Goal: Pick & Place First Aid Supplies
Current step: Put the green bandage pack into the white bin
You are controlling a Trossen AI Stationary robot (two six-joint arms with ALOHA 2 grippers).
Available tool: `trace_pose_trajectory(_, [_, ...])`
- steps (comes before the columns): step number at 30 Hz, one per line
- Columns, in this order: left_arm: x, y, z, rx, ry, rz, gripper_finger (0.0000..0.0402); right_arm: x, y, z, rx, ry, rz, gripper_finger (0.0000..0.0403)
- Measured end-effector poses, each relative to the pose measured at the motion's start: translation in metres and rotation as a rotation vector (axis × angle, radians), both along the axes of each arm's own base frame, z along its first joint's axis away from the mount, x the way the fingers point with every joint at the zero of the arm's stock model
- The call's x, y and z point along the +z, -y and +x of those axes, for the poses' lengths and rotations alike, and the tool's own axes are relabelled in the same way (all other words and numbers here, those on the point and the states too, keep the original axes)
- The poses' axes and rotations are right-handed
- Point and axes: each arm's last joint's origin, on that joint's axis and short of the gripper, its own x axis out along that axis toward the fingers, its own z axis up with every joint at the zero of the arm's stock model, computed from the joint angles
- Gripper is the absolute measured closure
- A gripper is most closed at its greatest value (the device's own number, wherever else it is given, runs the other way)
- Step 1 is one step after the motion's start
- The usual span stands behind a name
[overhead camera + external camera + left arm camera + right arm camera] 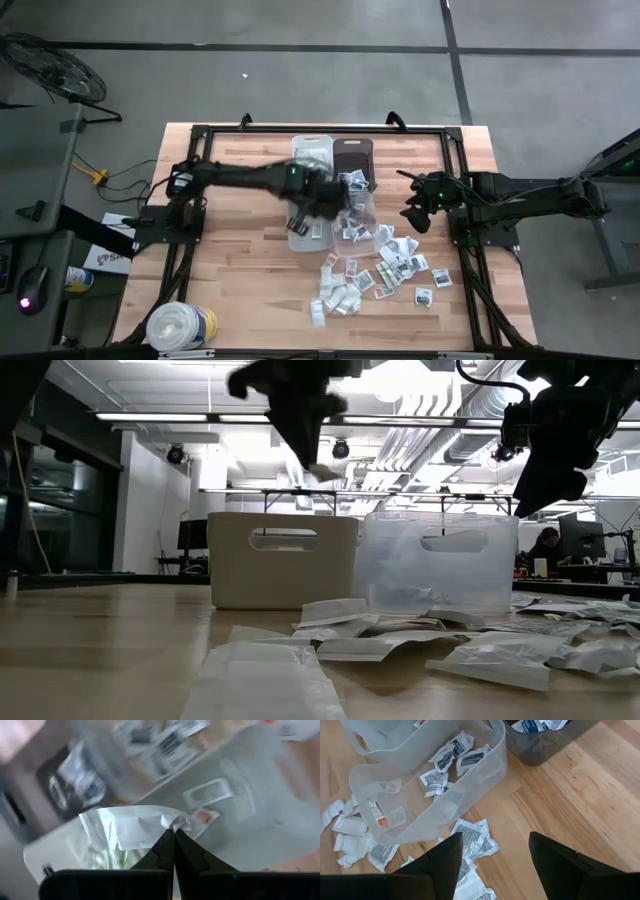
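Note:
My left gripper hovers over the bins in the middle of the table, shut on a white paper packet. In the low view that packet hangs under the raised gripper, above the white bin. A heap of small white printed packets lies flat on the table's near right part. More of them lie inside the clear bin and the dark bin. My right gripper is open, in the air to the right of the clear bin, over bare wood. My left gripper pinches the packet by a crumpled end between its two fingertips. The packet is lifted clear of the table and bins and spreads out beyond the fingers; it is bent, not flat.
Several small bins stand together at the table's middle: white, dark, clear and another pale one. A big white round tub stands at the near left corner. Bare wood lies left of the heap.

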Motion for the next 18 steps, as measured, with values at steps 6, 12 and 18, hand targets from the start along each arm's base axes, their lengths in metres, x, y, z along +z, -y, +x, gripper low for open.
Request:
trace_pose_trajectory(6, [0.001, -0.062, -0.002, 0.230, 0.044, -0.034, 0.0401, 0.000, 0.000, 0.000, -0.014, 0.000, -0.005, 0.0181])
trace_pose_trajectory(12, [0.000, -0.114, -0.010, 0.369, 0.064, -0.040, 0.0401, 0.000, 0.001, 0.000, -0.018, -0.001, -0.010, 0.0181])
trace_pose_trajectory(18, [-0.019, -0.152, -0.014, 0.427, 0.077, -0.143, 0.0401, 0.000, 0.001, 0.000, -0.020, -0.001, -0.011, 0.0181])
